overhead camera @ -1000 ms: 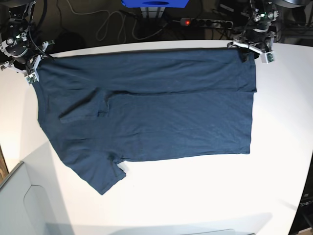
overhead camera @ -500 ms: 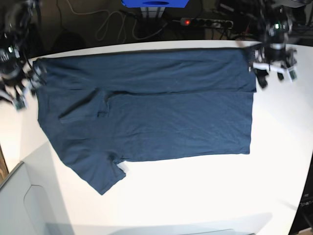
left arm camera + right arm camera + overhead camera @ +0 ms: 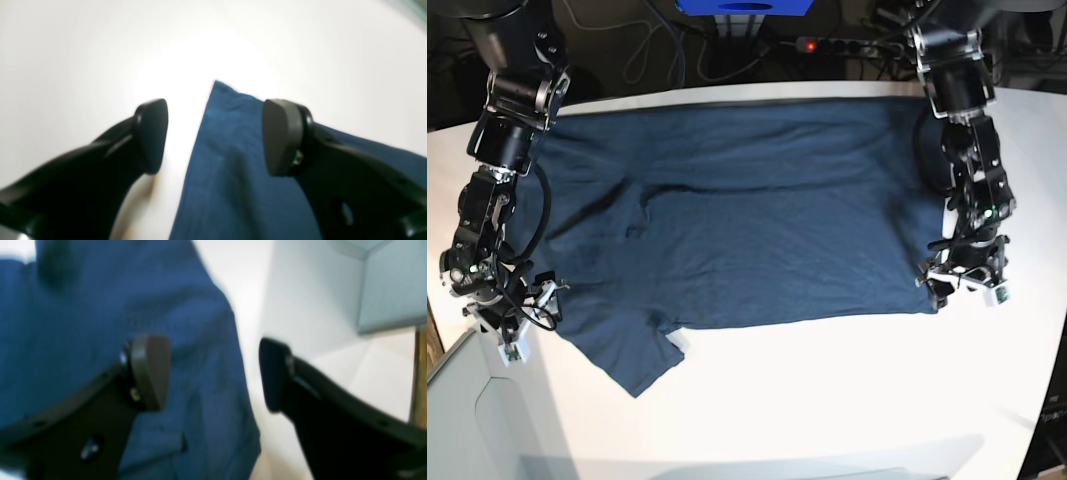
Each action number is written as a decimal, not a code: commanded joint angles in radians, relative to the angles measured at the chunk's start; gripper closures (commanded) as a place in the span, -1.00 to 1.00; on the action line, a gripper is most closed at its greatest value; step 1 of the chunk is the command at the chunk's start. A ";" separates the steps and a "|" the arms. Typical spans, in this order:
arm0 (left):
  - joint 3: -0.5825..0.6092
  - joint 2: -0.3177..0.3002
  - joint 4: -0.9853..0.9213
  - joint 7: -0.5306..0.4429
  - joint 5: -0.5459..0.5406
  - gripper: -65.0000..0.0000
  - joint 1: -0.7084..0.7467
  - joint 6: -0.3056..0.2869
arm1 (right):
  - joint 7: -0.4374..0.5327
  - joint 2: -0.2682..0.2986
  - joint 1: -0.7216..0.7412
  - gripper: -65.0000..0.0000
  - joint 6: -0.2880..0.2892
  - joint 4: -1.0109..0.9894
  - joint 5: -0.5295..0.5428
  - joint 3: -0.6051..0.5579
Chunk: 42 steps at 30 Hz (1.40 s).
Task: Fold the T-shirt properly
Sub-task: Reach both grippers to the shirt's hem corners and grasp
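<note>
the shirt [image 3: 747,210] lies on the table [image 3: 847,400] with its far side folded in. left gripper [image 3: 967,278] hovers at the shirt's near hem corner, jaws wide, empty. right gripper [image 3: 512,315] hovers beside its sleeve, jaws wide, empty.

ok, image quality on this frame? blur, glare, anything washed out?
Left wrist view: table blown out white behind the open left pincer, T-shirt soft. Right wrist view: everything blurred, the right pincer too. Base view: sharp, glare on the bare table near the front.
</note>
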 commanded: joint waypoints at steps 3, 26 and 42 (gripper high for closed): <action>0.047 -0.030 -0.158 -0.081 -0.002 -0.29 -0.130 0.002 | 0.052 0.017 0.051 -0.24 0.000 -0.024 0.009 0.001; 0.249 -0.030 -0.602 -0.394 0.098 0.87 -0.287 0.003 | 0.279 0.017 0.120 -0.24 -0.003 -0.226 0.009 0.001; 0.248 -0.030 -0.602 -0.391 0.098 1.00 -0.247 0.003 | 0.847 0.019 0.326 -0.25 -0.188 -0.794 -0.372 0.010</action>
